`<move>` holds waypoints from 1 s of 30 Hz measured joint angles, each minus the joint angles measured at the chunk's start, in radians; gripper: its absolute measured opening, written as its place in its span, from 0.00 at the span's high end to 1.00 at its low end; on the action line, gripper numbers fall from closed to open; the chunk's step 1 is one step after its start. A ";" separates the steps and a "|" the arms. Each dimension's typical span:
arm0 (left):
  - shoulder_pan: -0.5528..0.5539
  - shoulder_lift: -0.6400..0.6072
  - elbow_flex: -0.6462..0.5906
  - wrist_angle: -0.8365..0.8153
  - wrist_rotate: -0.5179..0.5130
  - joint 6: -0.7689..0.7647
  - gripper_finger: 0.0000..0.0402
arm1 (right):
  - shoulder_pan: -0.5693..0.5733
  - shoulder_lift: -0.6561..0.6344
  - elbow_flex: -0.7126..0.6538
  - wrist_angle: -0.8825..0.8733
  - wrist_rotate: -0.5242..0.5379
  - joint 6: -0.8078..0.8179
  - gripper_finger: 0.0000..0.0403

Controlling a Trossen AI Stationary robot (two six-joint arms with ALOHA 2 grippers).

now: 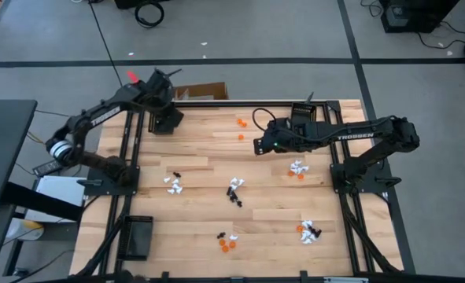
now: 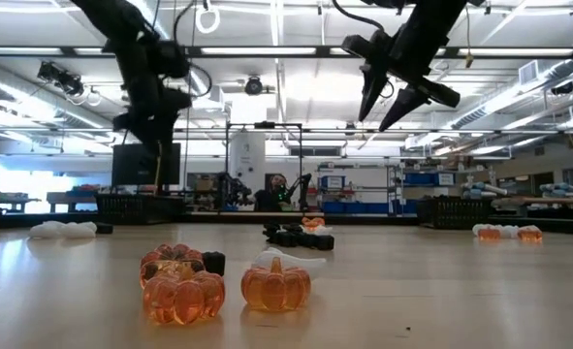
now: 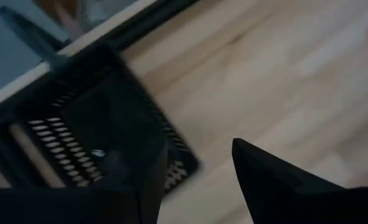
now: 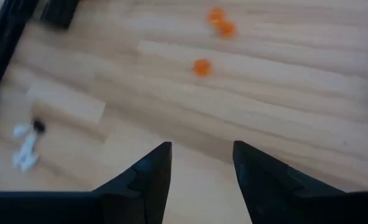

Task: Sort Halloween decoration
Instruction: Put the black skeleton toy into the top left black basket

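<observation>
Hovering over a black tray (image 1: 167, 119) at the table's far left edge, the left gripper (image 3: 196, 180) is standing spread and empty. Halloween trinkets (image 1: 235, 189) are lying in scattered clusters, pointing no common way. The right gripper (image 4: 199, 180) is hanging spread above bare wood beside three orange ones (image 4: 202, 67).

Bright ceiling strip lights (image 2: 296, 53) glare (wrist views motion-blurred), shadows soft.

bare wood mid-table (image 1: 201, 145), trinket clusters (image 1: 234, 189) scattered, black tray (image 1: 166, 119) far-left corner

Lab, fluorescent ceiling lights (image 2: 296, 89), equipment shelving (image 2: 441, 189)
</observation>
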 joint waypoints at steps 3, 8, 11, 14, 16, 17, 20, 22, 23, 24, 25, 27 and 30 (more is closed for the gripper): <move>-0.095 -0.041 -0.001 -0.019 0.000 -0.057 0.52 | -0.002 0.000 0.000 0.043 -0.079 -0.142 0.55; -0.257 -0.081 -0.001 -0.038 0.008 -0.233 0.52 | 0.002 0.000 0.000 0.122 -0.174 -0.290 0.55; -0.350 -0.107 -0.004 -0.086 0.006 -0.335 0.52 | 0.008 0.000 0.000 0.167 -0.221 -0.356 0.55; -0.456 -0.133 -0.043 -0.098 -0.010 -0.452 0.52 | 0.024 0.000 0.000 0.195 -0.198 -0.386 0.55; -0.527 -0.145 -0.090 -0.097 -0.023 -0.532 0.52 | 0.038 0.000 0.000 0.191 -0.151 -0.362 0.55; -0.562 -0.146 -0.116 -0.086 -0.025 -0.576 0.52 | 0.046 0.000 0.000 0.189 -0.127 -0.347 0.55; -0.667 -0.144 -0.200 -0.088 -0.027 -0.706 0.52 | 0.068 0.000 -0.006 0.194 -0.059 -0.318 0.55; -0.739 -0.144 -0.253 -0.081 -0.031 -0.776 0.52 | 0.078 0.001 -0.017 0.191 -0.042 -0.301 0.55; -0.769 -0.144 -0.277 -0.078 -0.038 -0.790 0.52 | 0.082 0.001 -0.021 0.190 -0.044 -0.293 0.55; -0.794 -0.144 -0.299 -0.081 -0.051 -0.794 0.52 | 0.087 0.001 -0.027 0.193 -0.050 -0.284 0.55; -0.814 -0.144 -0.318 -0.083 -0.073 -0.785 0.52 | 0.094 0.001 -0.034 0.194 -0.056 -0.271 0.55; -0.831 -0.144 -0.352 -0.062 -0.112 -0.733 0.52 | 0.111 0.001 -0.051 0.189 -0.068 -0.234 0.55; -0.824 -0.141 -0.417 0.041 -0.120 -0.596 0.52 | 0.135 0.001 -0.068 0.192 -0.067 -0.163 0.55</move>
